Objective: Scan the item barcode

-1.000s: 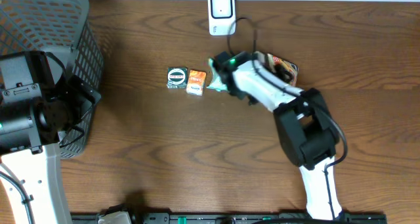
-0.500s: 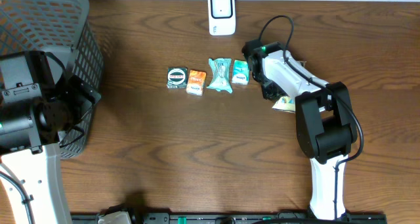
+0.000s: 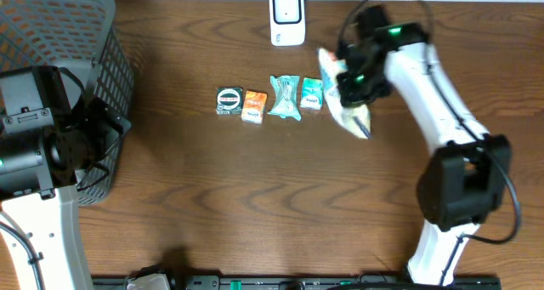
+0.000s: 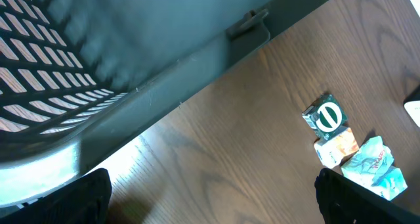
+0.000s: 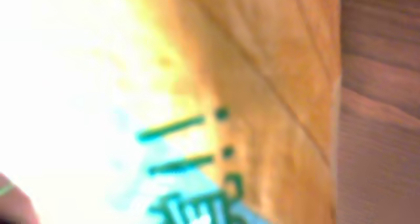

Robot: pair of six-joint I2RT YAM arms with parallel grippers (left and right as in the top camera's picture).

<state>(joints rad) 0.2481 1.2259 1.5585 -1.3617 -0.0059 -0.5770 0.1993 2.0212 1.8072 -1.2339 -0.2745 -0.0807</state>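
Note:
My right gripper [image 3: 351,83] is shut on a white and yellow snack packet [image 3: 352,118] and holds it up above the table, just right of the white scanner [image 3: 287,18]. In the right wrist view the packet [image 5: 197,86] fills nearly the whole frame as a blur of white, orange and green print, hiding the fingers. My left gripper [image 4: 213,211] stands open over the edge of the basket, with nothing between its black fingertips [image 4: 85,198].
A row of small items lies mid-table: a green square pack [image 3: 229,100], an orange pack [image 3: 253,105], a crinkled teal packet [image 3: 284,97] and a small teal pack [image 3: 311,94]. A grey mesh basket [image 3: 59,35] stands at the far left.
The right arm swung from the row of items to the right, shut on the snack packet and lifted it up beside the scanner. The left arm has not moved.

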